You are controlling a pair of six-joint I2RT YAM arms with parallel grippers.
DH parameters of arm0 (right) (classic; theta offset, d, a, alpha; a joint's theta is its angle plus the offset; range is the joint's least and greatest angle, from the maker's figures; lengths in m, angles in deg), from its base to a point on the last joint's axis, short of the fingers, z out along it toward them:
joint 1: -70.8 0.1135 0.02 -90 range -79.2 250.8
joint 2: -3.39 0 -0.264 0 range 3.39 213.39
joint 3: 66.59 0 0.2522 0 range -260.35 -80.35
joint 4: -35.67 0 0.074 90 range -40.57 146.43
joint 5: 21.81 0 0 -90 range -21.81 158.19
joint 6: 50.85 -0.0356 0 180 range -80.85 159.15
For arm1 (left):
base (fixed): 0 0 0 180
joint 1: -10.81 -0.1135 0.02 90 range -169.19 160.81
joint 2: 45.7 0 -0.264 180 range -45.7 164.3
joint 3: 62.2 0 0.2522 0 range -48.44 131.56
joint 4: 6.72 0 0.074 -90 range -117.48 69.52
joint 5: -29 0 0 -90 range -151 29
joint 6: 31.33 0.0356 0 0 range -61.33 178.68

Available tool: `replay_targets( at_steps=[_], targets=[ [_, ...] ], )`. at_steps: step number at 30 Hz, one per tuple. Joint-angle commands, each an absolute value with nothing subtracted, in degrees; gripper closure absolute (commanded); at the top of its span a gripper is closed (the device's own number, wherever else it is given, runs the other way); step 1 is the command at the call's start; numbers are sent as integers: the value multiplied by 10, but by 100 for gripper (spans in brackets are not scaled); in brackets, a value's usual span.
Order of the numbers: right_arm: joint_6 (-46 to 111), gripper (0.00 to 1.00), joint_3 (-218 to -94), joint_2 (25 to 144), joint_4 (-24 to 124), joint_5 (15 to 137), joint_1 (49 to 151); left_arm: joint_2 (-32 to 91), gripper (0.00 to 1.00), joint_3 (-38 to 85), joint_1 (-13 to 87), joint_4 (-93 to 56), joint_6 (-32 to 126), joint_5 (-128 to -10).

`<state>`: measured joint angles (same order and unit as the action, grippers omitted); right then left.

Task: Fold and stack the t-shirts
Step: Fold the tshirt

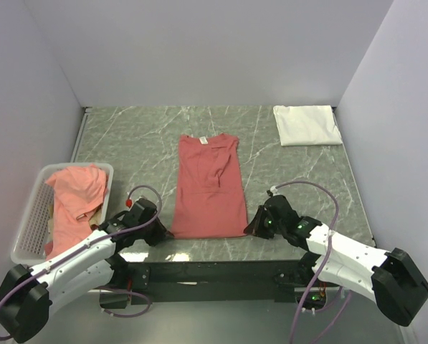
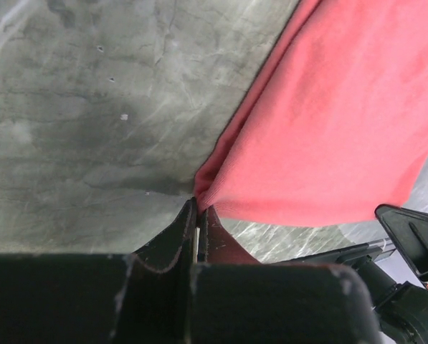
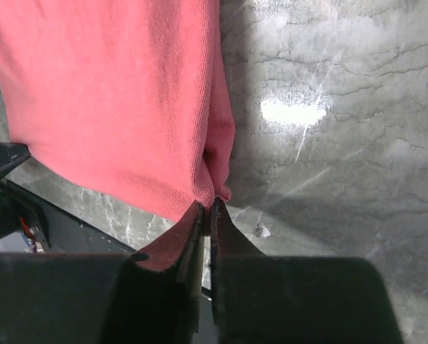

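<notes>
From above, a salmon t-shirt (image 1: 208,188) lies folded narrow on the counter (image 1: 127,136), its hem toward the arms. A folded white t-shirt (image 1: 307,125) sits far right, and more salmon shirts (image 1: 74,197) fill the basket (image 1: 29,222).

Left wrist: the left tool (image 2: 197,209) is clenched on the hem's left corner.

Right wrist: the right tool (image 3: 208,208) pinches the right corner.

This light, limp cotton will likely sag between the corner grips.

Near corners of spread t-shirt (image 1: 208,193) hidden, seemingly pinched, inside left end effector (image 2: 198,209) and right end effector (image 3: 208,206).
</notes>
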<state>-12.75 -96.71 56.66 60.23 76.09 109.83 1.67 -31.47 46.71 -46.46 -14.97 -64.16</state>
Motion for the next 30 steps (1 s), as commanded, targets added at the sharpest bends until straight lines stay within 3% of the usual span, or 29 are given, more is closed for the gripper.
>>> replay_targets(
  at_steps=[1,7,10,19,27,30],
  targets=[
    [-125,89,-973,557,634,719,1099,10,99,-321,466,-494,-140,-618],
    [-129,68,-965,561,621,724,1099,11,99,-331,468,-480,-140,-628],
    [-134,63,-959,562,620,721,1100,11,99,-332,467,-476,-139,-630],
    [-178,60,-946,547,614,712,1146,20,99,-336,467,-464,-136,-636],
    [-243,55,-899,444,610,683,1172,18,99,-338,467,-465,-137,-636],
    [-238,56,-906,466,609,683,1176,18,99,-339,467,-464,-137,-636]
  ],
)
